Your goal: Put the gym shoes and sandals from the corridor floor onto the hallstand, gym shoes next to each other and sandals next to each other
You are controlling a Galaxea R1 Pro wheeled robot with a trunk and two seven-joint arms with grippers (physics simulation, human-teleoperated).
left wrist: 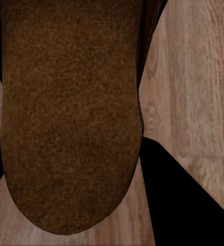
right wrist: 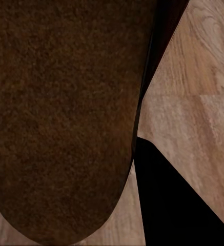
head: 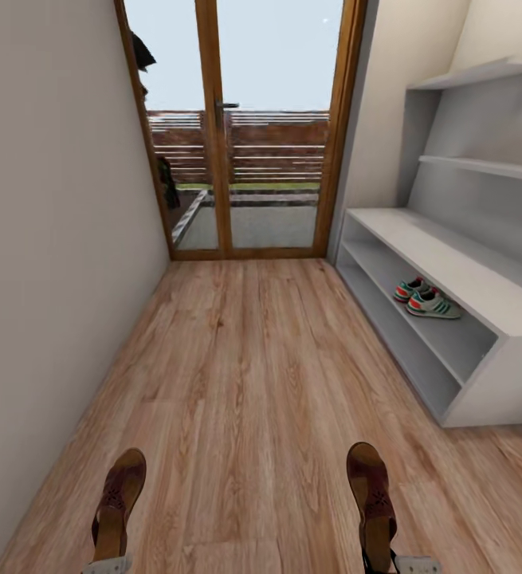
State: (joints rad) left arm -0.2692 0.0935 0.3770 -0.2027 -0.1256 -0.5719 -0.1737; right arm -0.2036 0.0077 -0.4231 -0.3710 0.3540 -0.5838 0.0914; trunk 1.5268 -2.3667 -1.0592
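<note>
Two dark reddish-brown sandals are held out over the corridor floor, toes pointing toward the door. My left gripper is shut on the left sandal, and my right gripper is shut on the right sandal. In each wrist view a brown sole lies between dark fingers: the left sandal beside a finger, the right sandal beside a finger. The two gym shoes sit side by side on the middle shelf of the hallstand at the right.
A wood-framed glass door closes the corridor's far end. A plain wall runs along the left. Stepped wall shelves rise above the hallstand. Its lower tier and broad top are bare.
</note>
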